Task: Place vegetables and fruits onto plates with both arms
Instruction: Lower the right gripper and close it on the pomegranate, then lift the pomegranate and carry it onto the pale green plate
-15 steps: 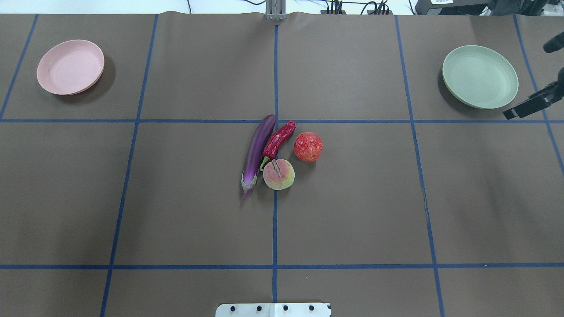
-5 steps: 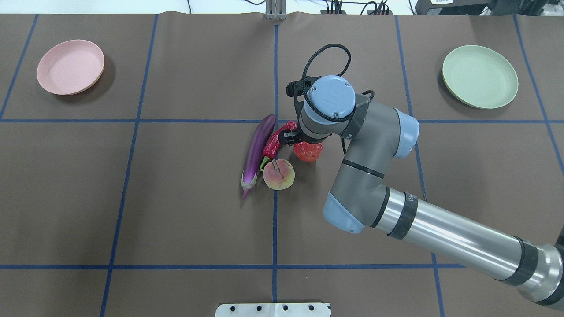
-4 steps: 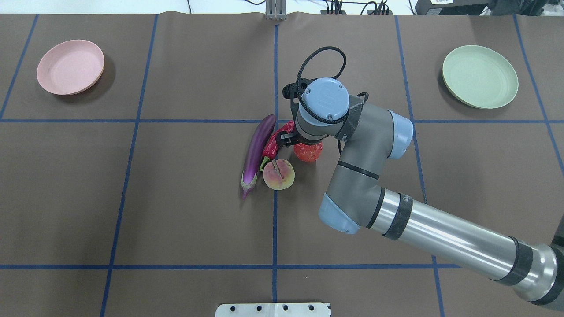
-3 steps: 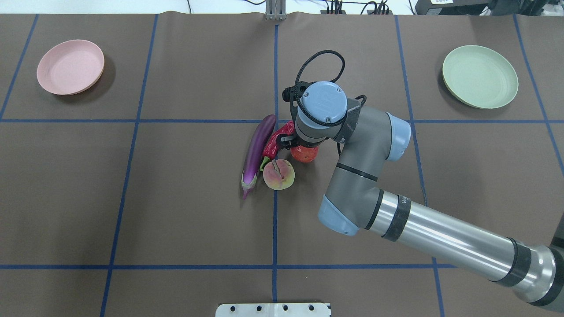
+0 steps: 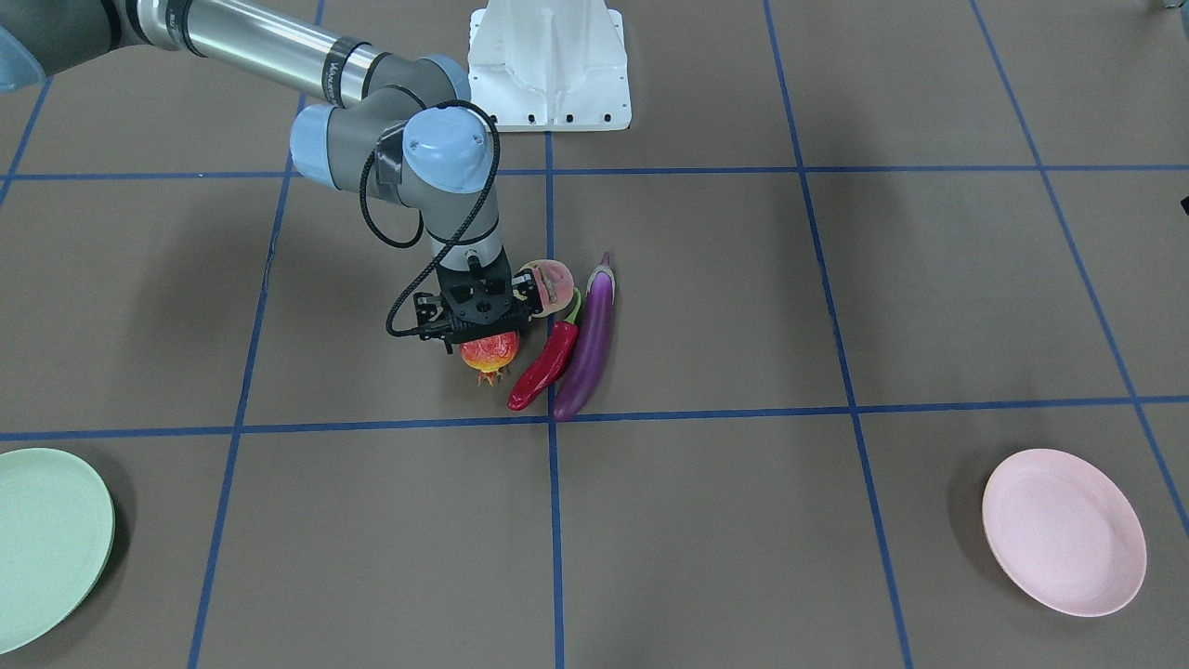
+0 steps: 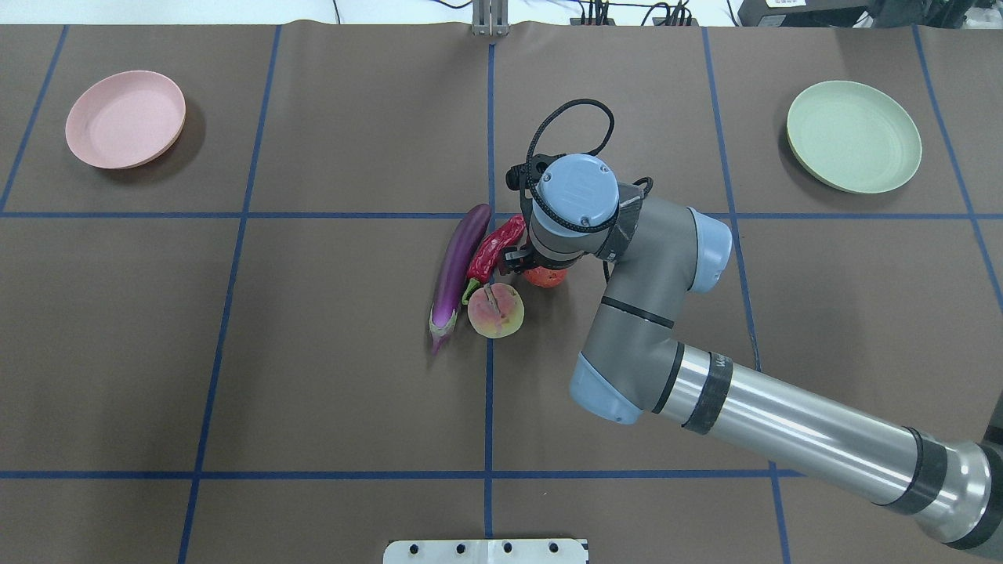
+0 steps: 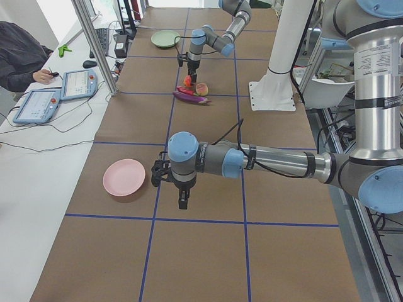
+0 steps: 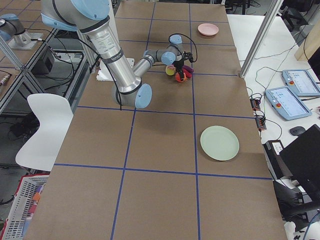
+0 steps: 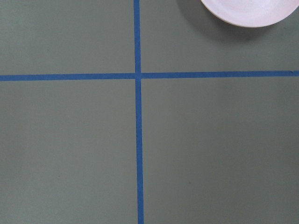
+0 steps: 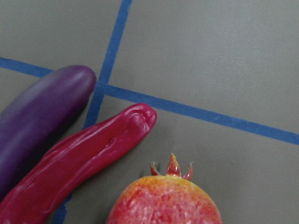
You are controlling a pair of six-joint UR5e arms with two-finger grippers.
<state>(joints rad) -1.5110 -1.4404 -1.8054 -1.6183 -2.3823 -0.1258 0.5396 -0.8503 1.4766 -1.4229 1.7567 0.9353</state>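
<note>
My right gripper point(image 5: 483, 342) is low over the pomegranate point(image 5: 489, 355), open, with the jaws down beside it; the right wrist view shows the pomegranate point(image 10: 166, 200) close below, crown up. The red chili point(image 5: 546, 367) and purple eggplant point(image 5: 587, 353) lie right beside it, and the peach point(image 5: 555, 279) sits at their near end. The mint plate point(image 6: 852, 137) and the pink plate point(image 6: 125, 117) are empty at the far corners. My left gripper point(image 7: 182, 202) shows only in the exterior left view, beside the pink plate point(image 7: 124, 177); I cannot tell if it is open or shut.
The white base pedestal point(image 5: 550, 65) stands at the robot's edge of the table. Blue tape lines grid the brown table. An operator and tablets point(image 7: 63, 88) are beyond the table's far side.
The right arm came in from the right, reached over the produce and lowered onto the pomegranate. The fruits, vegetables and plates have not moved.
</note>
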